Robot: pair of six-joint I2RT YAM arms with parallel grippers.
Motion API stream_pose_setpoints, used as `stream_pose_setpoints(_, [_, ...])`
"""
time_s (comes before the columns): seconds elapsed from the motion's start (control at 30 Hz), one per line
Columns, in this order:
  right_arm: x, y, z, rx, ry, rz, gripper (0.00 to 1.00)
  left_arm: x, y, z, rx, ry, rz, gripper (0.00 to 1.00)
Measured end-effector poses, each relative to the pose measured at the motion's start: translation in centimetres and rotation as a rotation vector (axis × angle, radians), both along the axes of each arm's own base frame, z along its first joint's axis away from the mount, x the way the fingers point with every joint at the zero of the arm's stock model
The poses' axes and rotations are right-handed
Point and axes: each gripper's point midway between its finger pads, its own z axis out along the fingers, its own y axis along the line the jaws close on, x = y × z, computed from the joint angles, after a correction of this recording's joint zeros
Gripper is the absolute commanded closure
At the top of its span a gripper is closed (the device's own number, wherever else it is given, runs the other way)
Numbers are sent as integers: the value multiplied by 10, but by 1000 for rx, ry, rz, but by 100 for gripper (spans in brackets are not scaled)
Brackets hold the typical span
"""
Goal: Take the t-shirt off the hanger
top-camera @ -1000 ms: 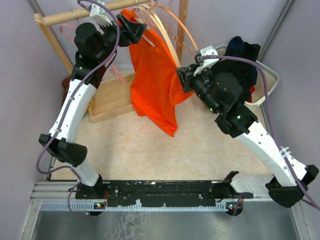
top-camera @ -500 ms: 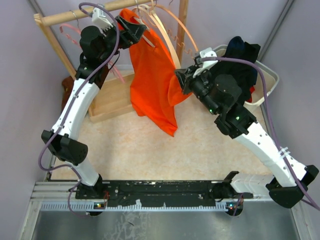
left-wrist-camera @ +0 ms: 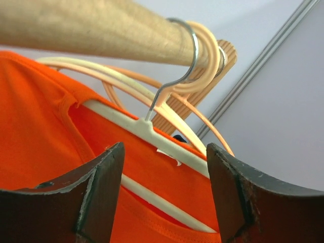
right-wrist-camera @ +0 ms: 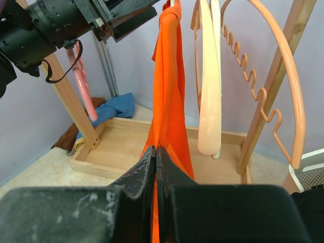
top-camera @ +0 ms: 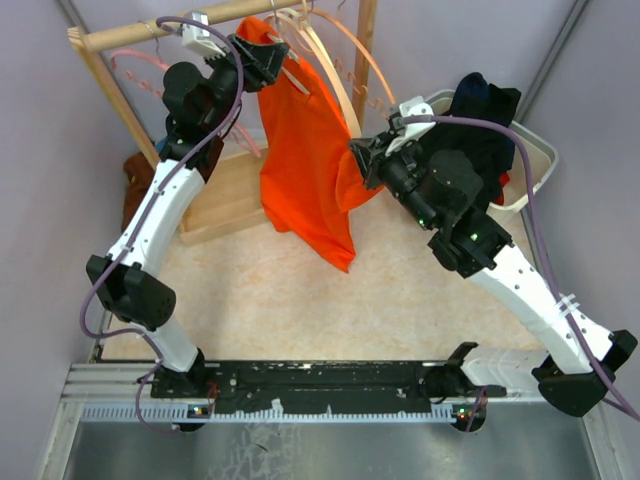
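The orange t-shirt (top-camera: 300,150) hangs on a white hanger (left-wrist-camera: 152,129), whose metal hook (left-wrist-camera: 174,76) sits over the wooden rail (left-wrist-camera: 91,30). My left gripper (top-camera: 262,60) is up at the shirt's collar. In the left wrist view the left gripper (left-wrist-camera: 164,149) is open, its jaws either side of the hanger's lower bar and the collar, touching neither. My right gripper (top-camera: 358,160) is shut on the shirt's lower side edge. The right wrist view shows the right gripper (right-wrist-camera: 157,152) pinching the orange t-shirt (right-wrist-camera: 169,91) cloth.
Spare cream (right-wrist-camera: 210,76) and peach hangers (right-wrist-camera: 288,86) hang right of the shirt. A pink hanger (top-camera: 130,60) hangs at the rail's left. Below stands the rack's wooden base tray (top-camera: 225,195) with a blue cloth (right-wrist-camera: 114,109). A white basket (top-camera: 530,160) of dark clothes is at right.
The left gripper's jaws have narrowed around the hanger, and the left arm has shifted a little up and right. The right arm and the shirt have barely moved.
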Motion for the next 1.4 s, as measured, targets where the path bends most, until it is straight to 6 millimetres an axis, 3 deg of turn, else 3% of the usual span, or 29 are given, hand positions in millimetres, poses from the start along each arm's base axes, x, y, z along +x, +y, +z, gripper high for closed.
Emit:
stream_pose_setpoints(0.17, [0, 1, 1, 1, -2, 5, 100, -2, 2, 15, 13, -81, 16, 37])
stream_pose_setpoints(0.57, [-2, 4, -1, 2, 1, 23, 100, 2, 6, 43, 78, -216, 65, 41])
stream_pose_setpoints(0.93, [-2, 5, -1, 4, 1, 28, 100, 27, -1, 25, 136, -216, 85, 47])
stream_pose_setpoints(1.23, [-4, 7, -1, 12, 5, 40, 100, 35, -4, 24, 150, -240, 92, 68])
stream_pose_setpoints(1.4, [-4, 7, 0, 16, 6, 44, 100, 36, -4, 27, 159, -255, 99, 73])
